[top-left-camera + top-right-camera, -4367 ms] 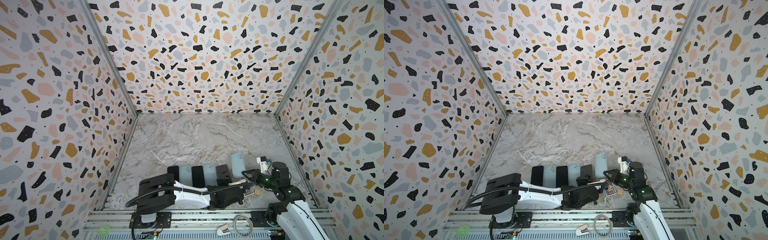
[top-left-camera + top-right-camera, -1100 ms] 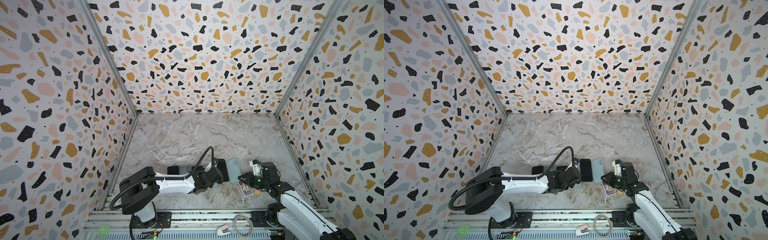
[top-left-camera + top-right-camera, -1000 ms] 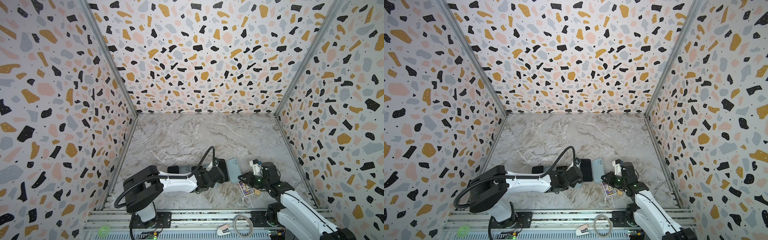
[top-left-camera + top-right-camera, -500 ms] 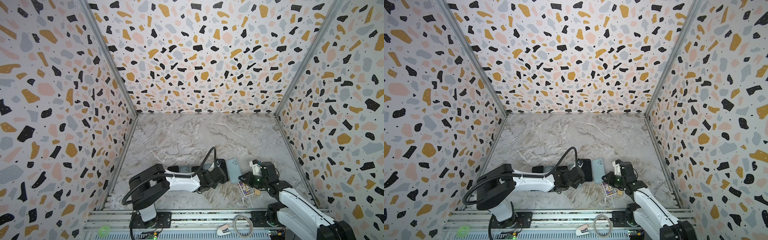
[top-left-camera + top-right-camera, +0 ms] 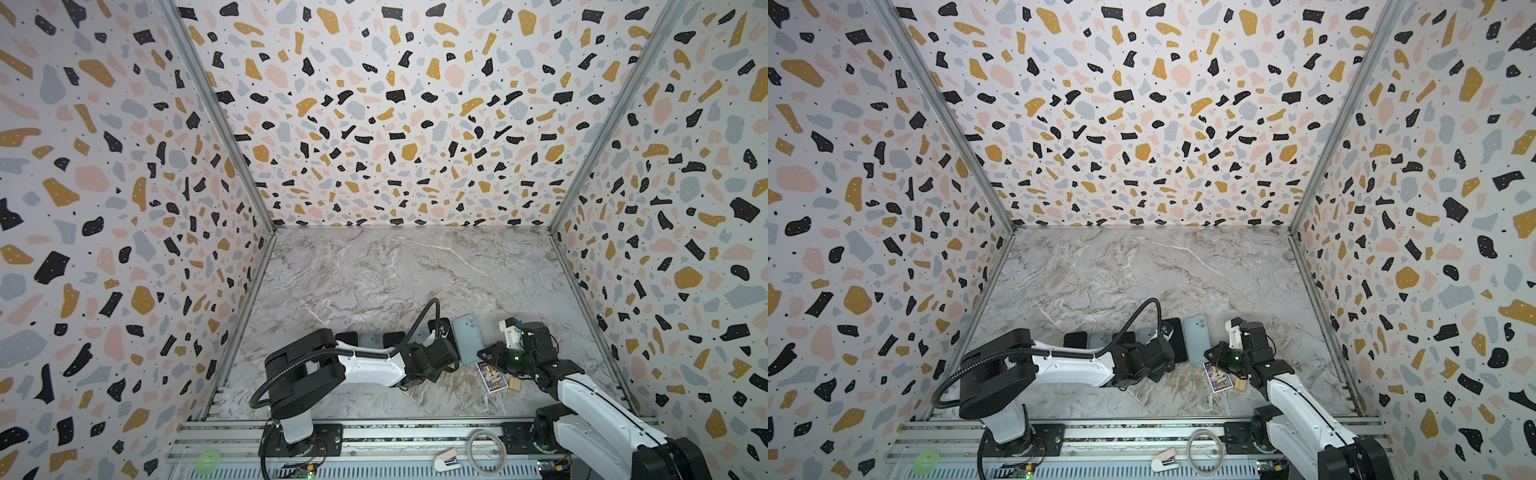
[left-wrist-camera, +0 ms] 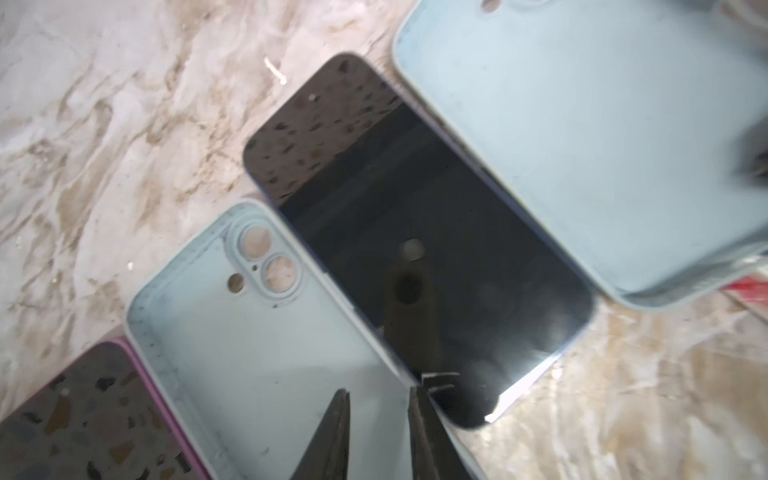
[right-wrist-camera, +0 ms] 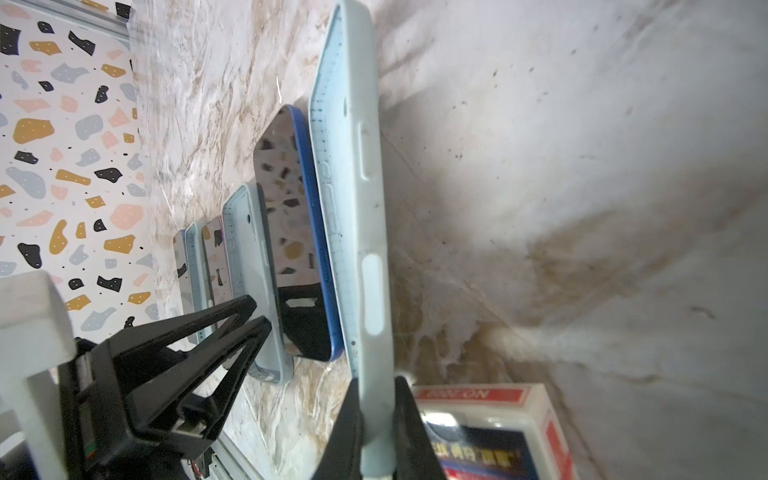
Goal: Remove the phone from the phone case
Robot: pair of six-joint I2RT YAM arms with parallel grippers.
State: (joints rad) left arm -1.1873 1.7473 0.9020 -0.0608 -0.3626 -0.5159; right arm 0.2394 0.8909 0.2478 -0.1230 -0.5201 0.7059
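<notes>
Along the table's (image 5: 374,270) 6 o'clock edge runs a row of phones and cases, and both arms work at its 3 o'clock end. The right gripper (image 7: 376,386) is clamped on the 6 o'clock end of a pale-blue case (image 5: 466,338), a finger on each face. That case lies open side up in both top views, its camera holes at the 12 o'clock end.

Just at its 9 o'clock side lies the phone (image 6: 415,249), bare, blue-edged and screen up on the marble. It is dark and mirrors the speckled walls. At 9 o'clock of the phone, touching it, an empty case (image 6: 257,353) lies open side up. Beyond that comes a pink-rimmed phone (image 6: 83,415).

The left gripper (image 6: 380,415) hangs low over the seam between the empty case and the phone. Its fingers (image 6: 338,436) stand a narrow gap apart, astride the case's rim and gripping nothing. One tip is at the phone's near corner.

At 5 o'clock of the held case a card box (image 5: 492,377) lies flat, with a small wooden block (image 5: 515,384) just beside it.
</notes>
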